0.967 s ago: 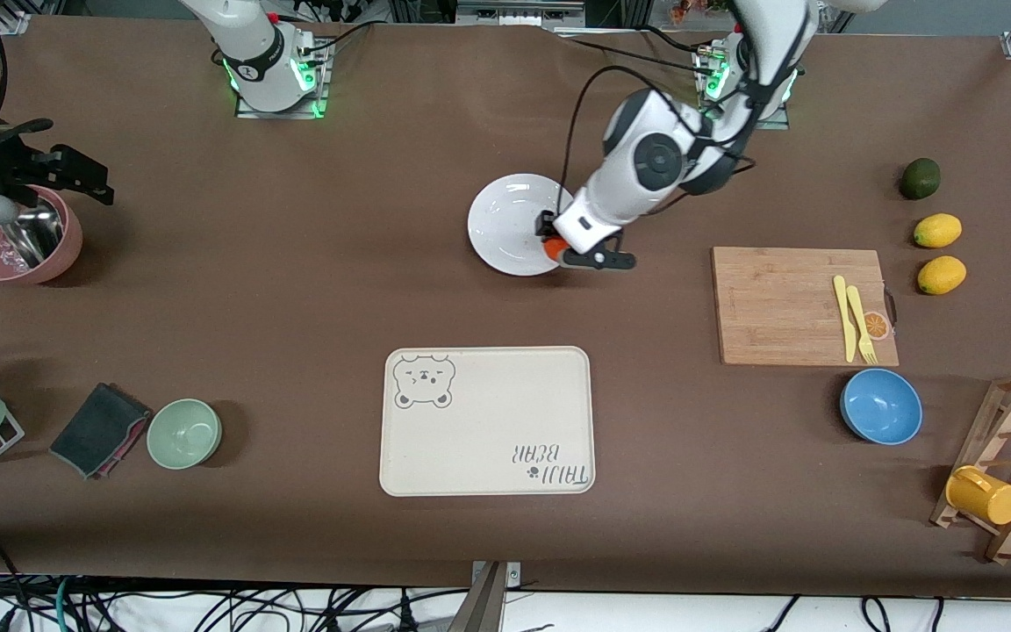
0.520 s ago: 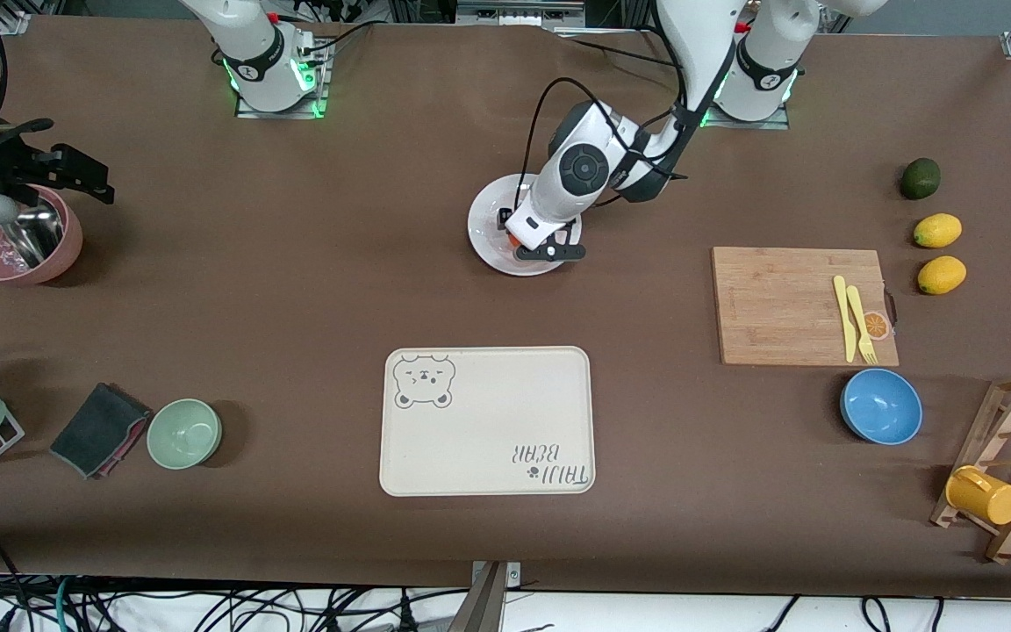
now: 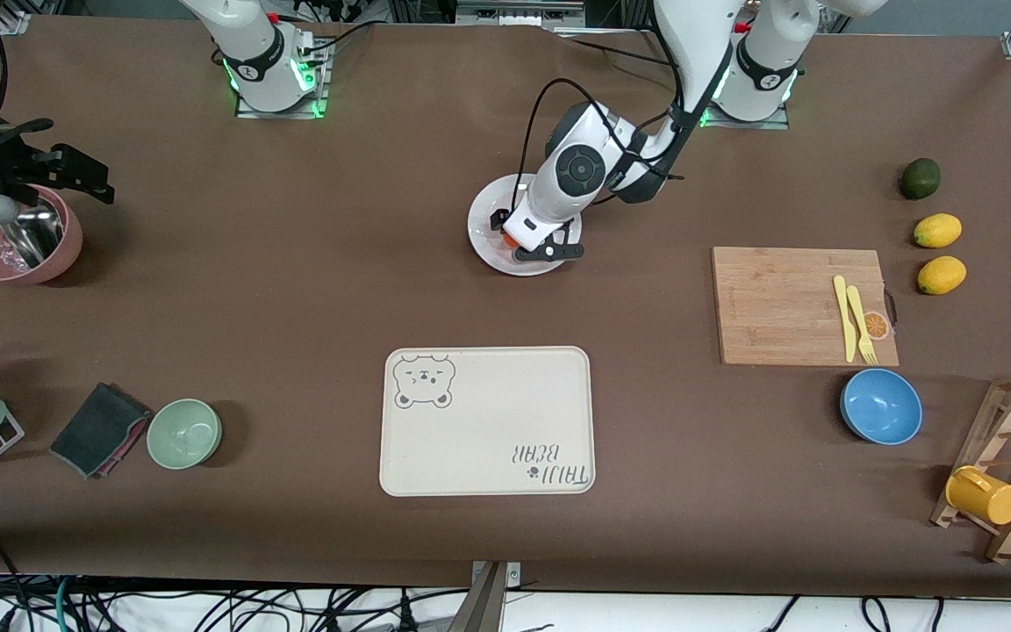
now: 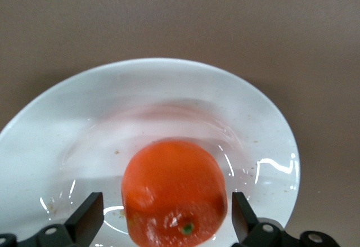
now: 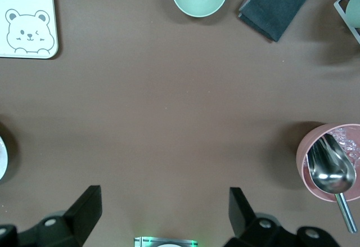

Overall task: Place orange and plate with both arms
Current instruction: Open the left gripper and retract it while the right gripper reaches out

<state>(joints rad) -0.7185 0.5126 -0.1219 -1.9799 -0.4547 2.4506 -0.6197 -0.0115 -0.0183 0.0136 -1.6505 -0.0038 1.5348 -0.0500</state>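
The white plate (image 3: 490,221) lies on the brown table toward the robots' bases, near the middle. My left gripper (image 3: 530,245) hangs low over the plate. The orange (image 3: 508,237) sits on the plate between its fingers. In the left wrist view the orange (image 4: 174,193) rests in the plate's well (image 4: 169,89), with a small gap to each finger, so the left gripper (image 4: 164,224) is open around it. My right gripper (image 5: 163,216) is open and empty, high over bare table near the right arm's base; it is at the left edge of the front view.
The cream bear-print tray (image 3: 486,421) lies nearer to the front camera than the plate. A cutting board (image 3: 786,303) with yellow cutlery, a blue bowl (image 3: 880,405), two lemons and a dark green fruit lie toward the left arm's end. A green bowl (image 3: 183,433) and pink bowl (image 3: 18,246) lie toward the right arm's end.
My left gripper carried the orange from the plate's edge to over the plate's middle and came down. In the last half second it was still moving. The right arm has not moved.
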